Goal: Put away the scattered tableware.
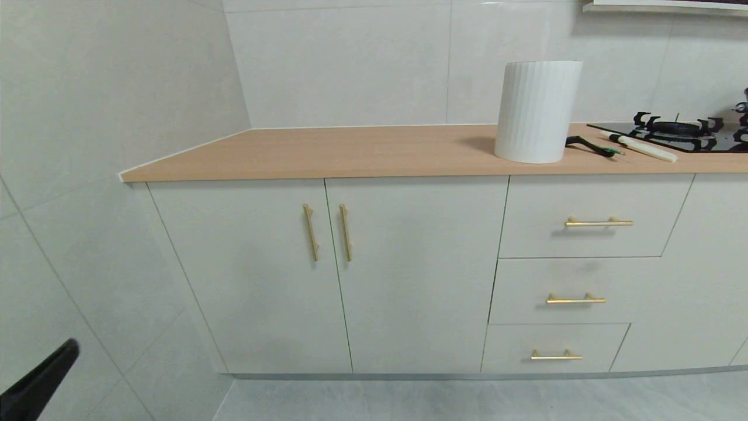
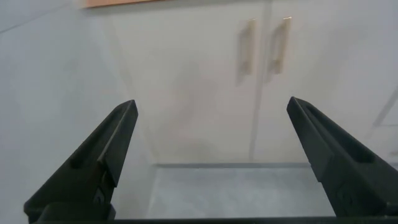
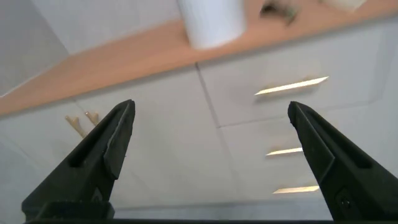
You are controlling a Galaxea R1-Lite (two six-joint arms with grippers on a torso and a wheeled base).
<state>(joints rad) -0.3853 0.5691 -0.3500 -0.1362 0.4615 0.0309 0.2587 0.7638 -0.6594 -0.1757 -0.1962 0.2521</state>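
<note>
Tableware's up on the counter (image 1: 350,152), towards the robot's right. A black-handled utensil (image 1: 589,144) and a cream-handled utensil (image 1: 643,148) lie flat, side by side, betw. the white ribbed holder (image 1: 537,111) and the hob (image 1: 678,133). The black one's end is right at the holder's base; touching or not, can't tell. Holder stands upright; can't see inside.

Left gripper (image 2: 210,106): jaws spread wide, nothing in them, low down facing the cupboard doors (image 2: 261,93). Right gripper (image 3: 210,104): jaws just as wide, empty, pointing up twds the drawers (image 3: 292,87) and counter edge.

Step in hand looks like the approach, as neither arm is near the utensils yet. Right arm's on the handier side, so prob. the one to pick. Get it above the counter edge first, then come down from overhead w/ jaws across the handle, not along it. Grip mid-handle so it doesn't swing. Lift clear of the holder's rim before lowering in. Mind the hob's pan supports, and don't nudge the holder, which looks tall and tippable.

Writing: none legible, no labels I can make out.
</note>
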